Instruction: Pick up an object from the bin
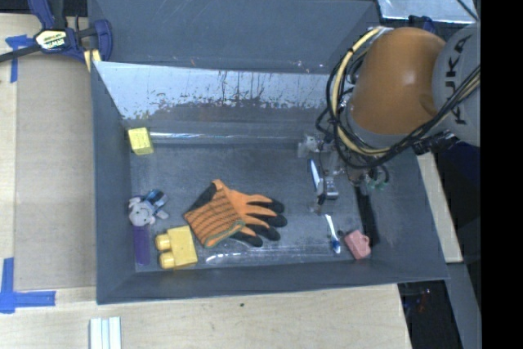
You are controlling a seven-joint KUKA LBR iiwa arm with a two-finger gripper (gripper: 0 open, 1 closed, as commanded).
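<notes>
Arm: its rounded orange cover [392, 82], ringed with yellow and black cables, sits highest in the scene, up and to the view's right of the jaws.
Bin [245, 29]: grey metal with sloping walls; the jaws hang inside it, in the right part of its floor.
Gripper [323, 182]: it points down from under the cover, over the slim blue and white pen.
Jaws: I cannot tell whether they are spread or pressed together.
Glove [225, 212]: orange with black fingertips, lying flat to the view's left of the jaws and a little toward the near wall, its fingertips pointing at them.
Yellow brick [176, 248]: a studded toy block, beyond the glove from the jaws, just beside the glove's cuff and against the near wall.
Black stick [366, 221]: thin and dark, to the right of the jaws and nearer the front wall.
Purple piece [143, 245]: dark, narrow, far left of the jaws, just left of the yellow brick.
Pink block [358, 243]: small, front-right of the jaws, at the stick's lower end.
Yellow cube [140, 140]: far left of the jaws, by the back wall, alone.
Grey toy [142, 212]: small, with a blue bit beside it, far left of the jaws, above the purple piece.
Pen [333, 233]: blue and white, slim, the nearest thing to the jaws, running beneath them and showing on their far and near sides.
</notes>
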